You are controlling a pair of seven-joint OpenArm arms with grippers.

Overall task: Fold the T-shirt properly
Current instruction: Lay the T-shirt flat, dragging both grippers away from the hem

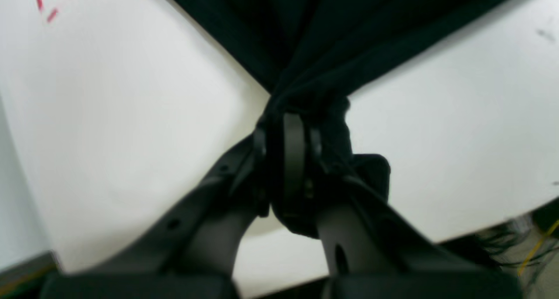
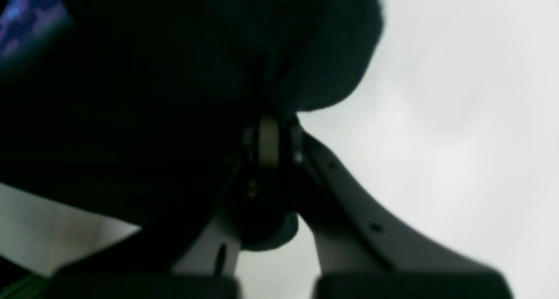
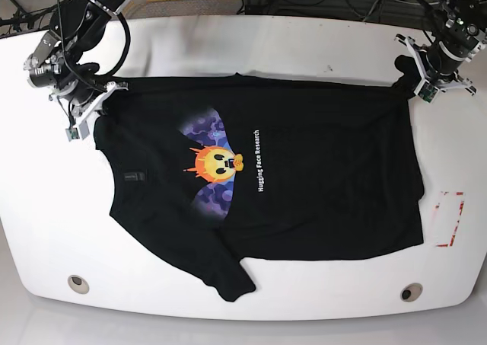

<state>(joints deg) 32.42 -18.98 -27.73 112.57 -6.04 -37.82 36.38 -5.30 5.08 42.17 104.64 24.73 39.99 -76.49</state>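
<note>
T-shirt [image 3: 319,177]: matt black cloth; table [image 3: 251,44]: smooth white.

black t-shirt [image 3: 304,177] on white table [image 3: 251,40]

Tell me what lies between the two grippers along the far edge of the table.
In the base view, only the T-shirt spans that stretch: its far edge runs taut from the right gripper to the left gripper, both clamped on it.

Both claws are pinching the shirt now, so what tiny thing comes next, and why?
Probably lower the far edge and let go: each end effector, left and right, is shut on a far corner of the T-shirt, which lies print up, its far edge off the table.
</note>
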